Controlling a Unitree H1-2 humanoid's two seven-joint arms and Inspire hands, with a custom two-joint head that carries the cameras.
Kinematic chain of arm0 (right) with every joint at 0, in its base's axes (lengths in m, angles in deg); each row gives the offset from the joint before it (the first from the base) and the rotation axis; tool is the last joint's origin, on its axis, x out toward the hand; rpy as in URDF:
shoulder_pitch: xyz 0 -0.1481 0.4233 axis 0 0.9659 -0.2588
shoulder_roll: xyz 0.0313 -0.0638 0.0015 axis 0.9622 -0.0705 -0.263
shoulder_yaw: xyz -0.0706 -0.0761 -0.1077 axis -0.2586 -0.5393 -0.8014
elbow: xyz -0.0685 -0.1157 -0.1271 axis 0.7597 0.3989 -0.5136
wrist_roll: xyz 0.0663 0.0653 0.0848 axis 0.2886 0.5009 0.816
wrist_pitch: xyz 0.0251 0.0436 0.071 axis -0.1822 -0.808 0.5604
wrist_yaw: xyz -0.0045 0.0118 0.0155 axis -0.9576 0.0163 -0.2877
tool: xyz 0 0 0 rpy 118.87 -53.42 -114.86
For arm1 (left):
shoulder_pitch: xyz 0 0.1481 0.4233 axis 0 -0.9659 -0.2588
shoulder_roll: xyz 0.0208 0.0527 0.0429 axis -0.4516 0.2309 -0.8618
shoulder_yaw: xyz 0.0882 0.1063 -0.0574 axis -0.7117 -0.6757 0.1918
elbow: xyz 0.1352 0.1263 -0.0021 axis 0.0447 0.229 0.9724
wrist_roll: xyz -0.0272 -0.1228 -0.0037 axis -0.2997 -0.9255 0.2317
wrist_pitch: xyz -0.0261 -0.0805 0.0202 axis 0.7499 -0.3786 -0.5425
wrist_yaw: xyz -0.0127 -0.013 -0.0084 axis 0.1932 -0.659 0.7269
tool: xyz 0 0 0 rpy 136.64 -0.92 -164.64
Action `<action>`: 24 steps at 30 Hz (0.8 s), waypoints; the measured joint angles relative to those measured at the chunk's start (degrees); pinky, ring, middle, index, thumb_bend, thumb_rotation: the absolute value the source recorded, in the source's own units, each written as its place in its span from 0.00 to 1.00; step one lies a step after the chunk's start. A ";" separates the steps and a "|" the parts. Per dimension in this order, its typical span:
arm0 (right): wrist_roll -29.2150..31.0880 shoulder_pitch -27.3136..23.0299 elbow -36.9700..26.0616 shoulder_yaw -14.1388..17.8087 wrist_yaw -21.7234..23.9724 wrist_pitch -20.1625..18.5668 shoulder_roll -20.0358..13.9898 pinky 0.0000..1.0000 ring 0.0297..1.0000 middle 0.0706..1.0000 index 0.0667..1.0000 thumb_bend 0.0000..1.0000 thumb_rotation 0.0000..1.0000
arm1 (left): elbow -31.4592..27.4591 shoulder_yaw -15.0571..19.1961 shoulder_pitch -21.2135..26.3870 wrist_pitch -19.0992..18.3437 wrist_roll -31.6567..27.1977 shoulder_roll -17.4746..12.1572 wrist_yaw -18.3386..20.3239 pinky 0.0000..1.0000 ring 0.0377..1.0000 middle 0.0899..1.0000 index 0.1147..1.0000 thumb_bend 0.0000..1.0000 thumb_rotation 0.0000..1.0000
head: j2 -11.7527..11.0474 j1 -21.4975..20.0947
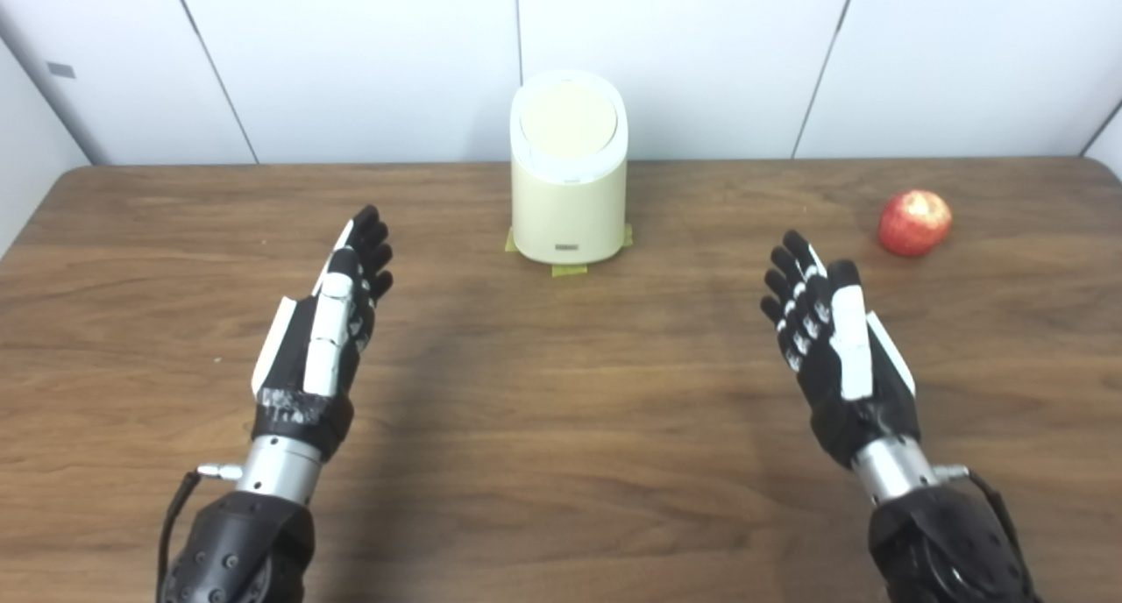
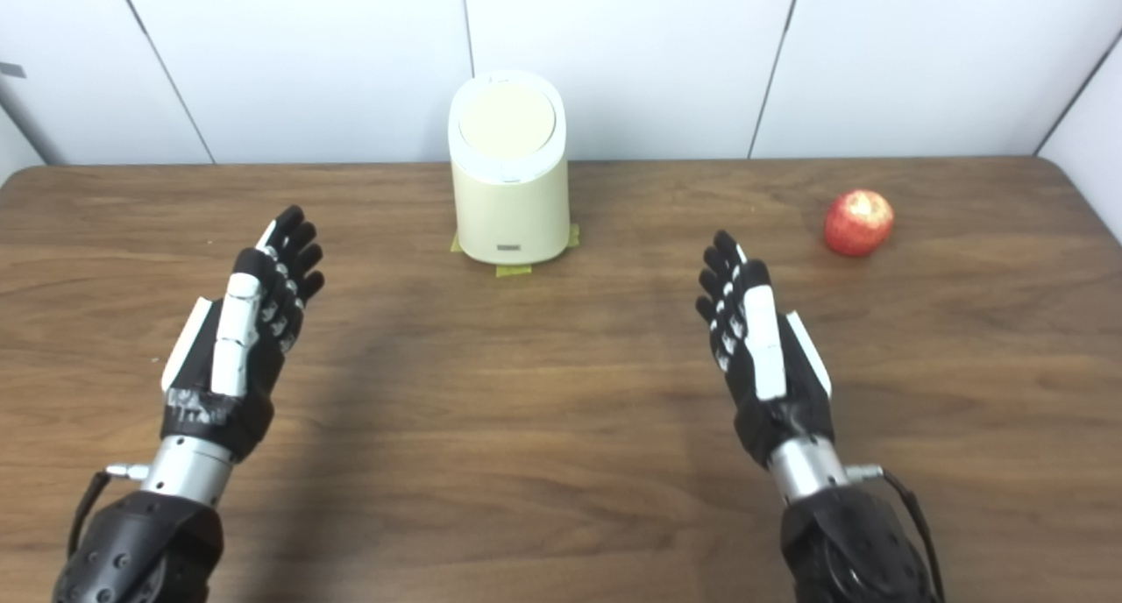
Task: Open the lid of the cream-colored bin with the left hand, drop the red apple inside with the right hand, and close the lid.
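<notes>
Left hand [image 1: 329, 322] and right hand [image 1: 828, 336]: fingers spread wide, holding nothing. Bin [image 1: 568, 191], lid [image 1: 568, 119] shut, ahead between them. Apple [image 1: 914, 223] beyond right hand.

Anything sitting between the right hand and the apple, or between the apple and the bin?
Nothing visible. Only bare table lies between the open right hand and the apple, and between the apple and the bin. The bin's lid is shut.

Bright even light, soft shadows, mild blur
</notes>
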 measured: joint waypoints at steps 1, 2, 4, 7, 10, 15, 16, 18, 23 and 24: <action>-0.01 0.07 0.24 -0.09 0.01 0.08 -0.08 1.00 1.00 1.00 1.00 0.61 1.00 | 0.57 -0.19 -0.12 0.53 0.29 0.02 -0.04 1.00 1.00 1.00 1.00 0.54 1.00 | -1.22 0.09; -0.02 0.14 0.49 -0.17 0.02 0.15 -0.14 1.00 1.00 1.00 1.00 0.61 1.00 | 0.90 -0.33 -0.22 1.03 0.71 0.05 -0.09 1.00 1.00 1.00 1.00 0.53 1.00 | -1.84 0.00; -0.02 0.29 1.19 -0.20 0.03 0.47 -0.23 1.00 1.00 1.00 1.00 0.60 1.00 | 1.45 -0.45 -0.38 1.71 1.13 0.10 -0.13 1.00 1.00 1.00 1.00 0.52 1.00 | -2.98 -0.26; -0.09 0.37 3.19 -0.28 0.06 0.95 -0.33 1.00 1.00 1.00 1.00 0.60 1.00 | 2.10 -0.35 -0.56 2.43 1.65 0.11 -0.77 1.00 1.00 1.00 1.00 0.52 1.00 | -3.87 -0.44; -0.53 0.40 4.78 -0.59 0.09 2.15 -0.39 1.00 1.00 1.00 1.00 0.59 1.00 | 3.07 -0.35 -0.63 3.43 1.99 0.09 -1.33 1.00 1.00 1.00 1.00 0.51 1.00 | -6.32 -1.14; -1.22 0.40 6.57 -0.96 0.08 4.98 -0.38 1.00 1.00 1.00 1.00 0.60 1.00 | 4.97 -0.43 -0.67 3.83 2.00 0.08 -1.32 1.00 1.00 1.00 1.00 0.50 1.00 | -7.74 -2.02; -1.30 0.40 6.77 -0.96 0.08 5.19 -0.38 1.00 1.00 1.00 1.00 0.60 1.00 | 5.38 -0.38 -0.67 3.98 1.94 0.07 -1.33 1.00 1.00 1.00 1.00 0.48 1.00 | -8.09 -2.46; -1.55 0.39 7.12 -0.97 0.03 5.68 -0.38 1.00 1.00 1.00 1.00 0.61 1.00 | 6.15 -0.35 -0.68 4.21 1.88 0.07 -1.33 1.00 1.00 1.00 1.00 0.47 1.00 | -8.27 -2.90; -2.02 0.37 8.23 -1.10 -0.08 7.58 -0.34 1.00 1.00 1.00 1.00 0.60 1.00 | 7.54 -0.31 -0.67 5.83 1.82 0.02 -1.32 1.00 1.00 1.00 1.00 0.44 1.00 | -8.36 -4.13; -2.28 0.37 8.26 -1.14 -0.11 7.94 -0.34 1.00 1.00 1.00 1.00 0.59 1.00 | 7.86 -0.34 -0.67 5.83 1.94 0.00 -1.31 1.00 1.00 1.00 1.00 0.43 1.00 | -8.36 -4.48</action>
